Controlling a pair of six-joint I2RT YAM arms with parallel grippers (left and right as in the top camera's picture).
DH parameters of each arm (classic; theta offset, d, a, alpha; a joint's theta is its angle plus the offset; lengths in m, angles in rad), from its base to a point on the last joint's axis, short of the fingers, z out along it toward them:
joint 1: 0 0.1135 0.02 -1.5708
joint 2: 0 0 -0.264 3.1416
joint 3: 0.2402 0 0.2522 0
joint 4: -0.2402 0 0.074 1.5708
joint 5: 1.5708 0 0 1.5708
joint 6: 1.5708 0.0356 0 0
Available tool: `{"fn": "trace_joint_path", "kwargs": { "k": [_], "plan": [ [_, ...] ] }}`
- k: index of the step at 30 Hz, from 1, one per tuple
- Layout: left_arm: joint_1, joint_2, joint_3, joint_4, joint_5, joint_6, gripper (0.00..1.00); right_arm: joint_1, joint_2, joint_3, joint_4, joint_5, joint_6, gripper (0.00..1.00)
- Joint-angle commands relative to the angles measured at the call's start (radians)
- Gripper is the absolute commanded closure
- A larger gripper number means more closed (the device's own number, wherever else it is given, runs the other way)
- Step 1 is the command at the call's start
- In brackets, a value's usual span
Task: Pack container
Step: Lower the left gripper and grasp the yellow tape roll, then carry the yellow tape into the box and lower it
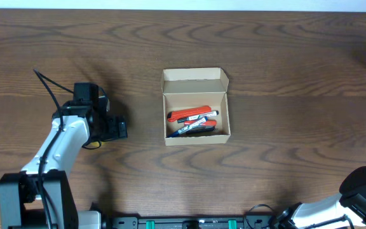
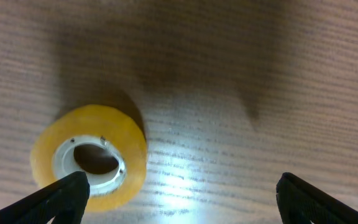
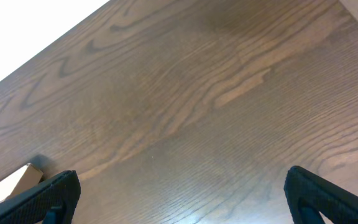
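Observation:
The container [image 1: 196, 136] is a small tan cardboard box, open, in the middle of the table, with its flap lid [image 1: 194, 76] folded back at the far side. Inside lie a red marker [image 1: 189, 115] and blue-and-white pens [image 1: 196, 128]. My left gripper [image 2: 182, 199] is open and low over the table, left of the box. A yellow tape roll [image 2: 129, 146] lies flat by its left finger, which overlaps the roll's near edge. My right gripper [image 3: 182, 193] is open and empty over bare wood. A corner of the box [image 3: 22, 178] shows at its lower left.
The left arm [image 1: 59, 143] reaches in from the lower left, with its cable looping behind it. The right arm [image 1: 361, 187] sits at the lower right corner. The table is dark wood [image 1: 297, 76].

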Motion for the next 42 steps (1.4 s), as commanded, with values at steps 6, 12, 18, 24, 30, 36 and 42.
{"fn": "trace_joint_path", "kwargs": {
  "k": [6, 12, 18, 24, 30, 36, 42],
  "plan": [
    [0.003, 0.046, 0.0, 0.034, 0.017, 0.008, 0.05, 0.01, -0.016, -0.006, -0.004, -0.018, 0.005, 0.01],
    [0.003, 0.109, 0.0, 0.055, 0.017, 0.008, 0.05, 0.01, -0.016, -0.006, -0.005, -0.018, 0.005, 0.01],
    [0.003, 0.137, 0.0, 0.052, 0.029, 0.007, 0.23, 0.01, -0.016, -0.006, -0.007, -0.018, 0.005, 0.07],
    [0.003, 0.137, 0.0, 0.053, 0.06, 0.007, 0.94, 0.01, -0.016, -0.006, -0.007, -0.018, 0.005, 0.14],
    [0.003, 0.13, 0.007, 0.053, 0.125, 0.006, 0.94, 0.01, -0.016, -0.006, -0.007, -0.018, 0.005, 0.12],
    [-0.016, 0.04, 0.112, -0.026, 0.175, 0.022, 0.94, 0.01, -0.016, -0.006, -0.003, -0.017, 0.004, 0.11],
    [-0.155, -0.108, 0.343, -0.14, 0.092, 0.12, 0.94, 0.01, -0.016, -0.006, -0.002, -0.017, -0.006, 0.11]
  ]
}}
